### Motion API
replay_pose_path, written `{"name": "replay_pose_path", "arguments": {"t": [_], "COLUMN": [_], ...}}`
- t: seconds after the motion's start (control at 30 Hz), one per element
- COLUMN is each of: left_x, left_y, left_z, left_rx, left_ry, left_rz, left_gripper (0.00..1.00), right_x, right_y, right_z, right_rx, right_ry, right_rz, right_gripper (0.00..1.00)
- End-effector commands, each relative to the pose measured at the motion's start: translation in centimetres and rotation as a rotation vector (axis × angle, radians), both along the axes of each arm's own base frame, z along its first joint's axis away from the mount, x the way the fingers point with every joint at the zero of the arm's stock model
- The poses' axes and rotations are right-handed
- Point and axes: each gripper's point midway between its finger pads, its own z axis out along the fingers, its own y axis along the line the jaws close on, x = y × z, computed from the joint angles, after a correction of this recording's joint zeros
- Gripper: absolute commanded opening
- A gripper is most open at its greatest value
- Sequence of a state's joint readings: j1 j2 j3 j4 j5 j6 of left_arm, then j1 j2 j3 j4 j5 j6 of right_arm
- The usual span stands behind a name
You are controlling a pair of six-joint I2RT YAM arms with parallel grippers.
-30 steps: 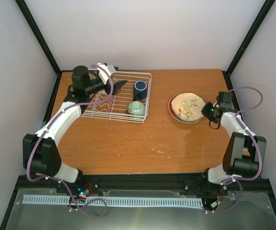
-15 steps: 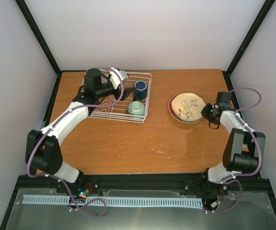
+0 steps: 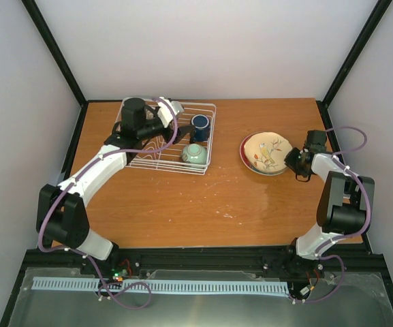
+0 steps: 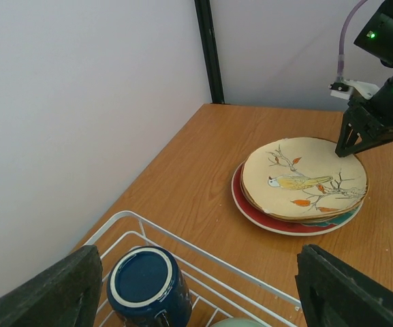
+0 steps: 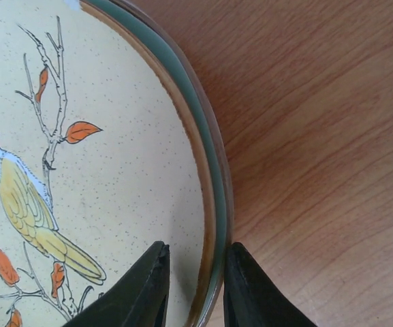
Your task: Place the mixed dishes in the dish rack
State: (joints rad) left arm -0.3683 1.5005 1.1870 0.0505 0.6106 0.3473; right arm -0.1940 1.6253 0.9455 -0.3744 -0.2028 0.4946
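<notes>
Dark blue ceramic mug (image 3: 199,127) and small mint-green bowl (image 3: 194,154) are loaded in the white wire dish rack (image 3: 142,162). Cream bird-painted plate (image 3: 267,151), stacked on red plate (image 4: 242,203), is outstanding on the table, right of the rack. Left gripper (image 4: 199,286) is spread wide and empty. Right gripper (image 5: 197,248) is narrowed astride the cream rim; hold cannot be told.

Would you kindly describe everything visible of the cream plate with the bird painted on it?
The cream plate is round, speckled and glazed-looking, painted with a yellow bird on a twig with orange leaves. It lies flat, face up, stacked on the red plate. The right claw straddles its rim.

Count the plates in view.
2. The cream plate lies on the red plate, stacked right of the dish rack. The left arm covers part of the rack, so another could be hidden.
</notes>
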Motion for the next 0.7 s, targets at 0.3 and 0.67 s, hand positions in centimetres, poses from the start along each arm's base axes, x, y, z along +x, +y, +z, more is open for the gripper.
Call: {"name": "replay_pose_path", "arguments": {"t": [0.3,0.67], "left_x": [0.5,0.7], "left_y": [-0.9,-1.5], "left_z": [0.7,0.3], "left_rx": [0.007,0.011], "left_ry": [-0.024,-0.007], "left_rz": [-0.016,-0.028], "left_gripper": [0.78,0.77], "right_x": [0.9,0.6], "right_y": [0.5,0.7], "right_z": [-0.7,2.1], "right_rx": [0.037,0.024], "right_ry": [-0.005,-0.065], "right_rz": [0.010,0.023], "right_gripper": [0.04,0.03]}}
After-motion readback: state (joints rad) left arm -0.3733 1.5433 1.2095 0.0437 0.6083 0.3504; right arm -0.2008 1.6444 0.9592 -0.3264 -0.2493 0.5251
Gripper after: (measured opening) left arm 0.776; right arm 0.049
